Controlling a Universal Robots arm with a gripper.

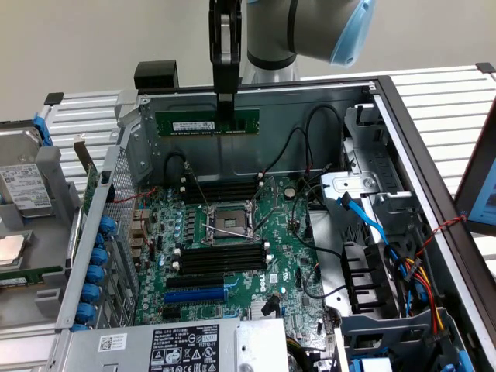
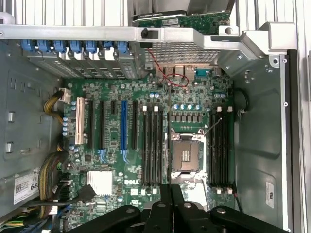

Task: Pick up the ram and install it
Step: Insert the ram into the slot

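The ram is a long green stick with a white sticker. It hangs level, long edge down, above the far side of the open computer case. My gripper points straight down and is shut on the stick right of its middle. Below lies the green motherboard, with one bank of long black slots in front of the CPU socket and another bank behind it. The wrist view looks down past my gripper onto both slot banks, either side of the socket.
A blue slot lies nearer the front. Black cables and a blue cable run over the drive cage on the exterior view's right. A hard drive sits outside on the left, and a screen edge stands at far right.
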